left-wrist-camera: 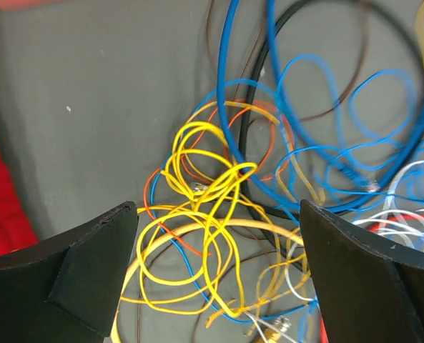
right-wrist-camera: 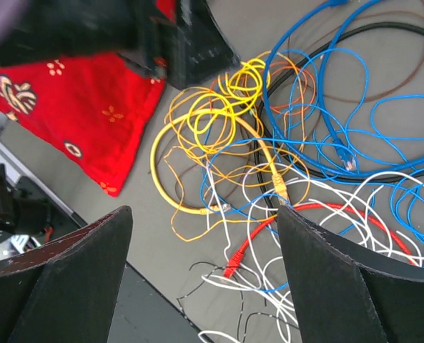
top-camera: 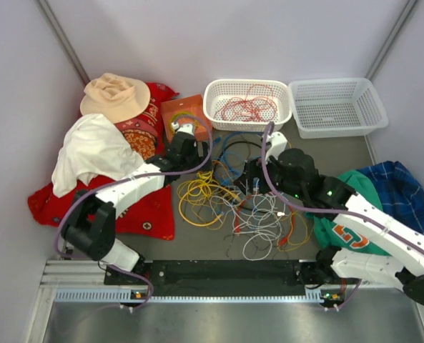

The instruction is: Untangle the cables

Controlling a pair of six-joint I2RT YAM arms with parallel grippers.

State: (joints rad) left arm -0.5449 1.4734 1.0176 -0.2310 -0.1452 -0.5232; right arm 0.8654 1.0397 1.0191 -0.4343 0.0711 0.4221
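Top view: the cables (top-camera: 233, 196) lie heaped at the table's centre, with yellow loops at the heap's 9 o'clock, white at 5 and blue at 12. A red bunch sits in the white basket (top-camera: 210, 107).

Left wrist view: the left gripper (left-wrist-camera: 217, 207) hangs fully spread and empty over the yellow knot (left-wrist-camera: 204, 179) — better to take one outer loop than the knot's core.

Right wrist view: the right gripper (right-wrist-camera: 204, 211) stands wide, holding nothing, above white and red-orange strands. The yellow plug (right-wrist-camera: 277, 187) at 1 o'clock looks like a free end to pinch and draw away slowly.
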